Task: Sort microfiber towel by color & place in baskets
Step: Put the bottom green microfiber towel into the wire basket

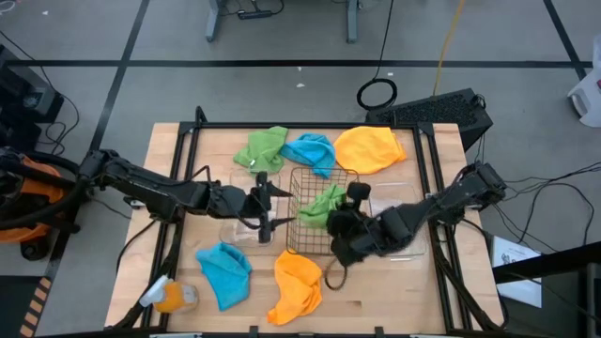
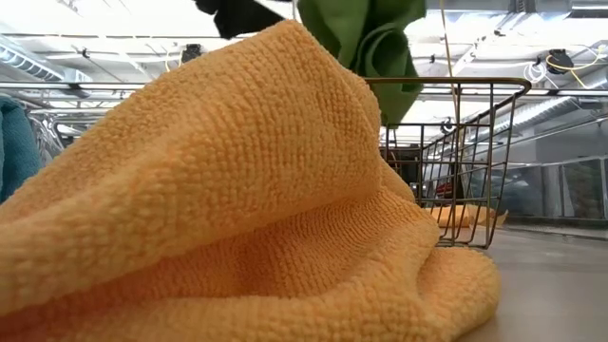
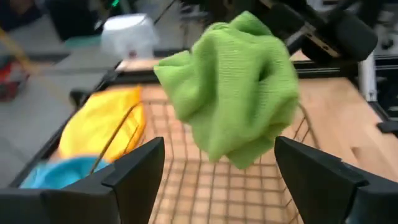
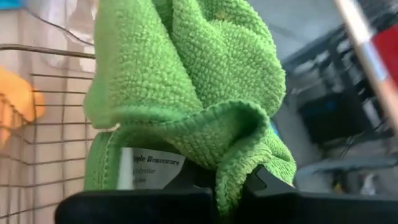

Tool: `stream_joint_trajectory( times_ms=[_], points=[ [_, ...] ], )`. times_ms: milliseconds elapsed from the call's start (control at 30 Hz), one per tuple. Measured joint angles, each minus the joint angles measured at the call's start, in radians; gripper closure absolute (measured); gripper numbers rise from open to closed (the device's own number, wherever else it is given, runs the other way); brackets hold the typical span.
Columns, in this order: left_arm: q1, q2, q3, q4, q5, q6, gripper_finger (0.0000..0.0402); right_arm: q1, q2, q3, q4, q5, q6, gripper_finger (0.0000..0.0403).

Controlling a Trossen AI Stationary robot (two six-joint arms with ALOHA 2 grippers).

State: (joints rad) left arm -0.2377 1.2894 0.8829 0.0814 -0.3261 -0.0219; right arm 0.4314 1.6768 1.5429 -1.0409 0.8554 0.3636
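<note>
Green microfiber, one towel (image 1: 320,207), hangs bunched above the wire mesh basket (image 1: 302,178) in the middle of the table (image 1: 169,155). Our right gripper (image 1: 340,222) has its fingers clamped on the cloth near its label, as the right wrist view shows. Our left gripper (image 1: 266,205) sits just beside the basket on its left with its fingers spread apart and nothing between them.

What could go wrong: we judge the towel is bulky and only pinched at one fold, so if we let go while part of it hangs outside the rim, it may drape over the wire edge or slide out onto the table. A loop of cloth could also snag on the mesh or on our fingers and lift away again with them. The open left fingers stand close enough to catch the cloth or nudge the light basket.

As for the containers, we see no towel lying on the mesh basket's floor yet. A clear plastic basket (image 1: 233,226) lies under the left gripper, and we cannot tell what it holds. On the table lie the other green towel (image 1: 263,147), two blue towels (image 1: 311,150) (image 1: 224,272) and two orange-yellow towels (image 1: 371,148) (image 1: 298,284).
</note>
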Motion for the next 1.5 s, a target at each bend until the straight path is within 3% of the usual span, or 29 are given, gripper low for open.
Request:
stream_joint_trajectory(
  times_ms=[167, 400, 533, 667, 1133, 1333, 1500],
  points=[
    [-0.017, -0.034, 0.000, -0.089, -0.039, -0.179, 0.0093, -0.129, 0.001, 0.000, -0.008, -0.217, -0.040, 0.0402],
    [-0.091, -0.035, 0.000, -0.101, -0.045, -0.187, 0.0093, -0.289, 0.008, -0.063, 0.062, -0.489, -0.183, 0.0402],
    [-0.151, -0.034, 0.000, -0.045, -0.051, -0.254, 0.0094, -0.356, 0.009, -0.148, 0.138, -0.526, -0.229, 0.0402],
    [-0.203, -0.034, 0.000, 0.031, -0.051, -0.198, 0.0094, -0.398, 0.009, -0.226, 0.220, -0.622, -0.252, 0.0401],
    [-0.231, -0.034, 0.000, 0.077, -0.051, -0.179, 0.0094, -0.425, 0.009, -0.370, 0.393, -0.648, -0.243, 0.0394],
    [-0.233, -0.034, 0.000, 0.074, -0.051, -0.180, 0.0094, -0.424, 0.007, -0.371, 0.402, -0.561, -0.245, 0.0333],
    [-0.237, -0.034, 0.000, 0.063, -0.051, -0.179, 0.0094, -0.422, -0.001, -0.331, 0.318, -0.571, -0.254, 0.0273]
  ],
)
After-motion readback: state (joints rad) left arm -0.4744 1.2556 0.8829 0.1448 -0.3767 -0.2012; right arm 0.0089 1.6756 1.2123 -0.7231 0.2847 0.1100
